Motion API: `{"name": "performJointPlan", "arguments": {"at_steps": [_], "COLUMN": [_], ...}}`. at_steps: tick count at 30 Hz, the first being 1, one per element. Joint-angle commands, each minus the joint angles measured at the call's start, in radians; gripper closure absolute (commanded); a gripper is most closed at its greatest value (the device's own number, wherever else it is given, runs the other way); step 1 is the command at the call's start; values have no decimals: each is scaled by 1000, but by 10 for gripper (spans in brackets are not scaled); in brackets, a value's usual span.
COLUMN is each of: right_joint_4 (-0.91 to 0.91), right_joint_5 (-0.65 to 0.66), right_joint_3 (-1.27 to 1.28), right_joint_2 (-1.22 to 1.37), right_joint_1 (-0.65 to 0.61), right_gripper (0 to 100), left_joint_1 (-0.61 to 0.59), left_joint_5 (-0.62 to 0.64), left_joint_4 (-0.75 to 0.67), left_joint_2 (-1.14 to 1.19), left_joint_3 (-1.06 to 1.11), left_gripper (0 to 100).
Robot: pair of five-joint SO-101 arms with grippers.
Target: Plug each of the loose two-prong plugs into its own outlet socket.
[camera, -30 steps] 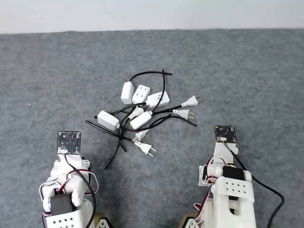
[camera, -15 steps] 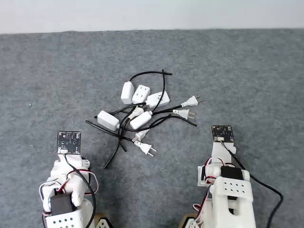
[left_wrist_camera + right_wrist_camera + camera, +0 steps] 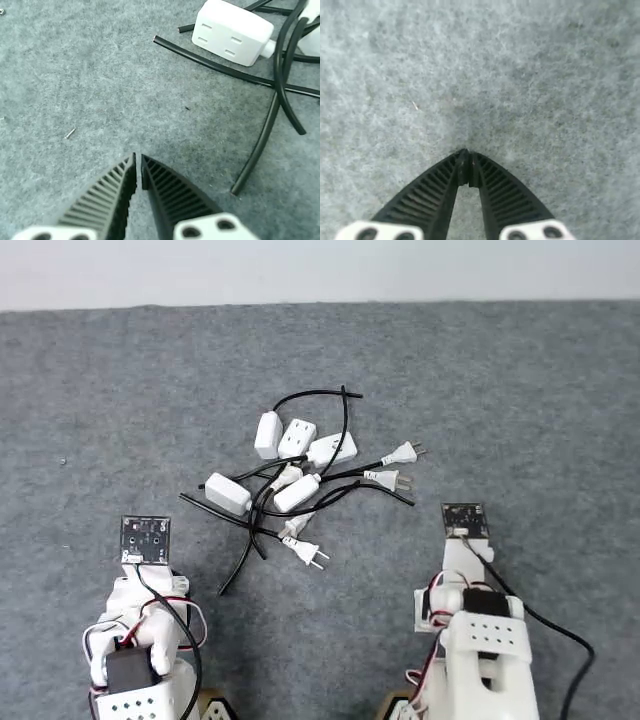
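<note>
Where black cords (image 3: 255, 145) tangle at centre of the grey felt surface (image 3: 540, 390), white boxy sockets (image 3: 297, 438) cluster; three loose plugs (image 3: 402, 452) point prongs rightward. Left tool (image 3: 138, 165), right tool (image 3: 468, 167): both closed, empty.

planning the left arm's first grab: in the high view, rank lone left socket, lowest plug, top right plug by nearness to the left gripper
From the left gripper:
1. lone left socket, the leftmost white block.
2. lowest plug, lower middle.
3. top right plug, farthest right.
</note>
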Motion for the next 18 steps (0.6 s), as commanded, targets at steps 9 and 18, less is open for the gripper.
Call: {"name": "performJointPlan", "arguments": {"at_steps": [9,18], "right_joint_4": [-87,163], "right_joint_5": [12,74], "right_joint_3": [-209,-563], "right_joint_2": [-27,-64], "right_joint_1": [130,94], "right_gripper": [990,990], "left_joint_1": [-5,3], "left_joint_5": [-34,81], "left_joint_4": [-80,-71], "left_joint_2": [-18,338], "left_joint_3": [-251,-533], "left_gripper": [980,927]}}
